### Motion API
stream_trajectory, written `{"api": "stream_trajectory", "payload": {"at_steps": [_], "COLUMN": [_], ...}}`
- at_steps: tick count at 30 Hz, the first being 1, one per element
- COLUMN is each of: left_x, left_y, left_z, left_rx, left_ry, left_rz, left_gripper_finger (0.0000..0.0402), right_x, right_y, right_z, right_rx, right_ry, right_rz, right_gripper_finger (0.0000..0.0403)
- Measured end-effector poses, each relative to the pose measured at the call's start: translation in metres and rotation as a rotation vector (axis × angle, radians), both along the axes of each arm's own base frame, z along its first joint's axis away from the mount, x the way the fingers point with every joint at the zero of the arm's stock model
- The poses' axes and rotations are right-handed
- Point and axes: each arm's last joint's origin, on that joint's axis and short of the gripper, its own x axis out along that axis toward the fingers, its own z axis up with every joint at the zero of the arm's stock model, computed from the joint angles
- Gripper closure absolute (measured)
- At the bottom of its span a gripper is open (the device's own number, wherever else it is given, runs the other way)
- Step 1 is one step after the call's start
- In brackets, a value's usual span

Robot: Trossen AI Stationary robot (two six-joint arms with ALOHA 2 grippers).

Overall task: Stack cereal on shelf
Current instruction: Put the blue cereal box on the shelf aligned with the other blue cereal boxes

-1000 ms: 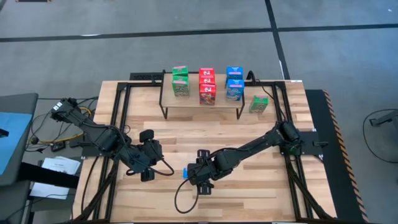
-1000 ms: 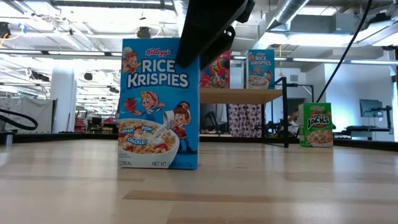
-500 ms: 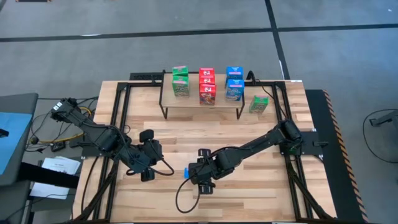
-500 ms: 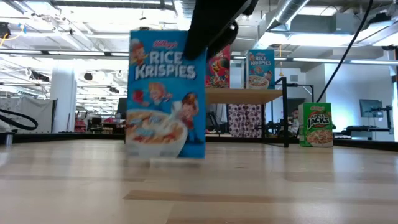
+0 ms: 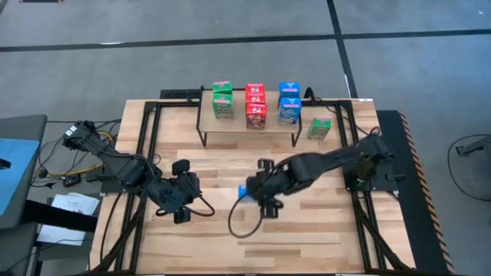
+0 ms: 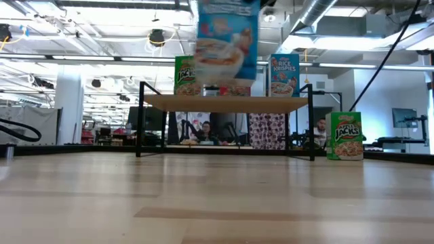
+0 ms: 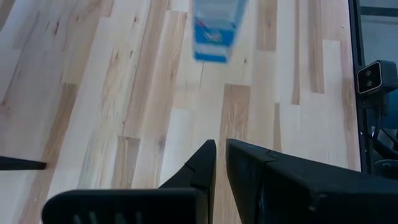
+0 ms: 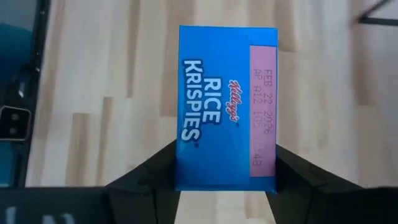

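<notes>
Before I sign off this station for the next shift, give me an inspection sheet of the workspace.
Surface: slatted wooden table, bare boards in front.
Job's things: shelf carries green, red and blue cereal boxes; one green box stands on the table beside it; one blue box is lifted off the table.
Clutter: nothing seen.
Grippers: right gripper shut on the blue box, mid-table; left gripper shut, empty, resting at front left.
Cables: black cable loops under the right arm; wires off the table's left edge.
Surroundings: people seated behind the shelf in the low view.
</notes>
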Motion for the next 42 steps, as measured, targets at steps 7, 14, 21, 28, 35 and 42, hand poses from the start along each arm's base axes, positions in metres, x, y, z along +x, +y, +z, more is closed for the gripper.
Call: {"api": "stream_trajectory", "payload": {"at_steps": [7,14,21,28,35,42], "left_x": [0.002,0.01,0.016,0.02,0.022,0.024], "left_y": [0.005,0.025,0.043,0.054,0.063,0.07], "left_z": [-0.003,-0.007,-0.006,-0.006,-0.006,-0.006], "left_rx": [0.123,0.279,0.344,0.369,0.368,0.367], "left_ry": [-0.024,-0.048,-0.026,-0.007,0.0,0.005], "left_rz": [0.014,0.138,0.17,0.189,0.224,0.255], "left_gripper_finger": [0.0377,0.0377,0.0377,0.0377,0.0377,0.0377], "right_x": [-0.03,-0.058,-0.083,-0.108,-0.122,-0.128], "right_y": [-0.044,-0.088,-0.132,-0.166,-0.187,-0.207], "right_z": [0.031,0.059,0.077,0.087,0.093,0.089], "right_rx": [-0.058,-0.123,-0.191,-0.247,-0.2,-0.138], "right_ry": [0.041,0.033,0.035,0.072,0.049,0.075], "right_rz": [-0.057,-0.056,-0.078,-0.102,-0.077,-0.094], "right_gripper_finger": [0.0187,0.0187,0.0187,0.0187,0.0187,0.0187]}}
